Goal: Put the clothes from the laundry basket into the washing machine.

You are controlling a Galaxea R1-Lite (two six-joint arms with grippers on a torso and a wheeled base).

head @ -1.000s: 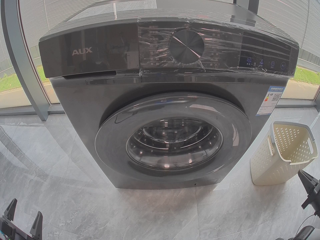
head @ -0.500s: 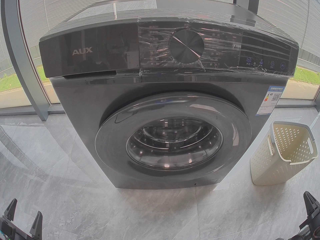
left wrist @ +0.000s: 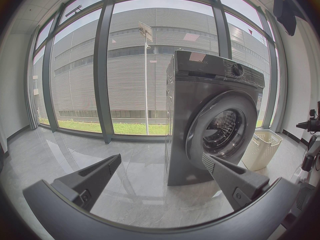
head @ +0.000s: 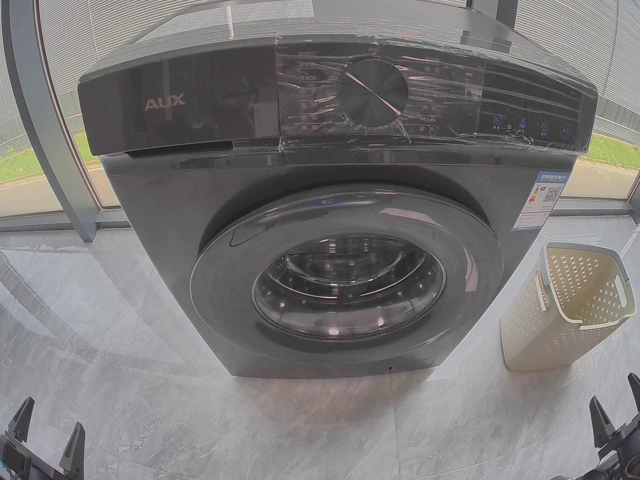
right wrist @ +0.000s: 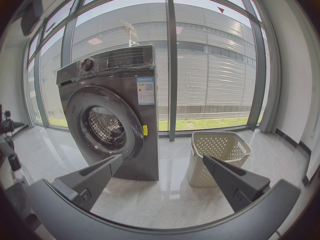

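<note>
Finding the cream laundry basket upright on the grey marbled floor, just beside the right flank of the washing machine and not touching it. Shows perforated walls, a pale rim and handle slots, with its mouth facing up; turns up again from the right wrist and, farther off, from the left wrist. Cannot make out any clothes from these angles. Moving outward to the machine: stands dark grey on the same floor toward its far edge, back to the tall window wall. Has its round door shut flush against the front, with the steel drum visible through the glass. Carries a dial on a control panel wrapped in clear film. Seeing the left gripper low over the near left stretch of floor, well apart from the machine, fingers spread wide and gripping nothing. Seeing the right gripper low over the near right stretch, near the basket but apart from it, fingers likewise spread with nothing between them.
</note>
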